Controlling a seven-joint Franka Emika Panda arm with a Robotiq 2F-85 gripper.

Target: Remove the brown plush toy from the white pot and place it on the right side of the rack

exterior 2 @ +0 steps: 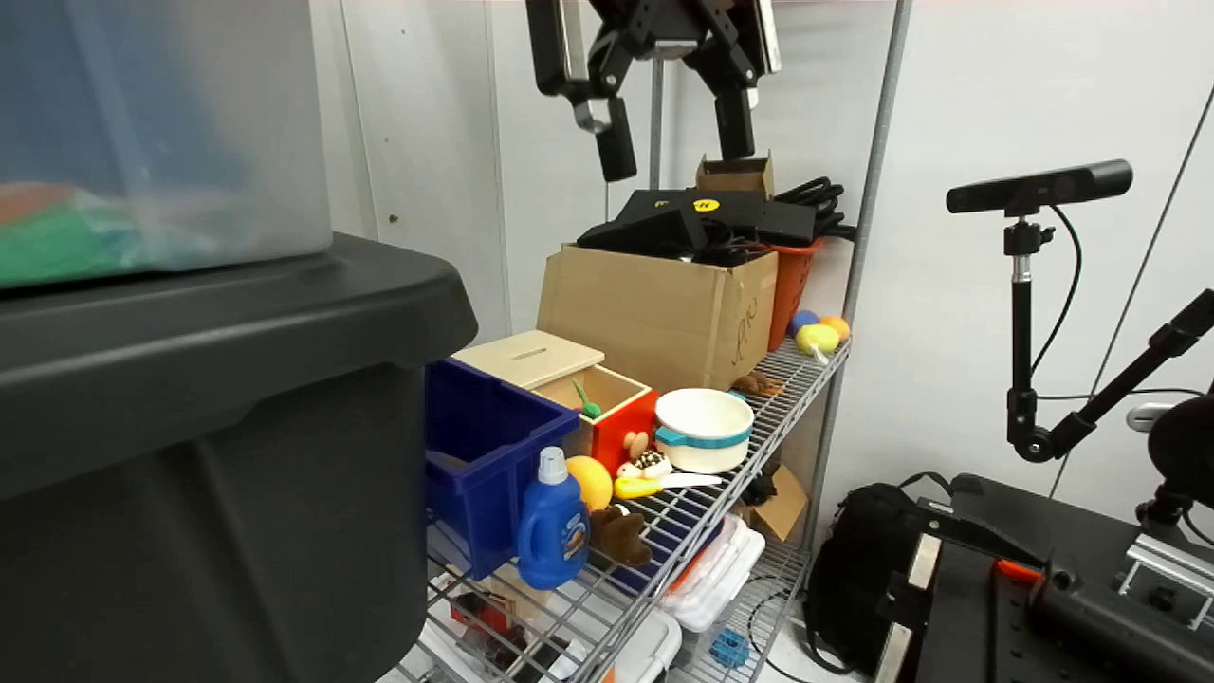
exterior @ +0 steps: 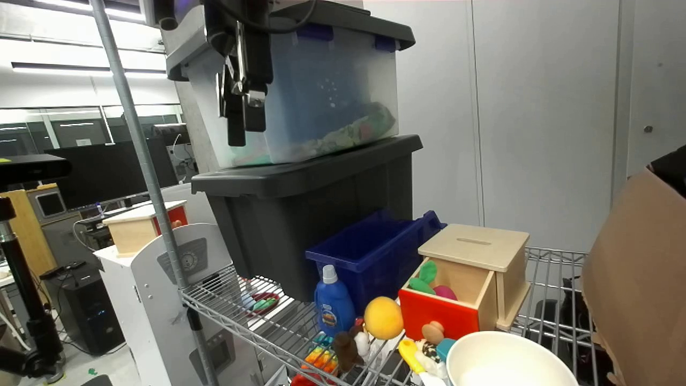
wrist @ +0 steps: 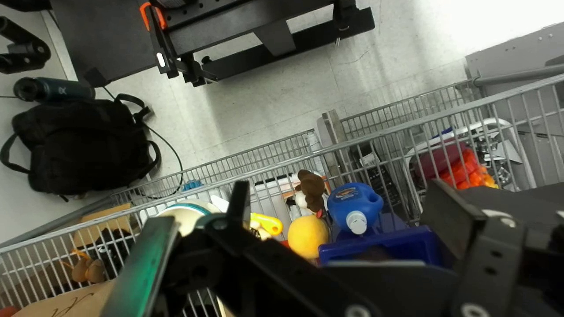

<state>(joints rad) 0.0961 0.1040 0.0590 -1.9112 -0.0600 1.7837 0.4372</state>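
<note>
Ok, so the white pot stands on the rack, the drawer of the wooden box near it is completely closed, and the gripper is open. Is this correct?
Not quite: the drawer of the wooden box is pulled out, not closed; an exterior view shows green leaves inside it. The rest is right: the white pot stands on the rack and the gripper is open.
</note>
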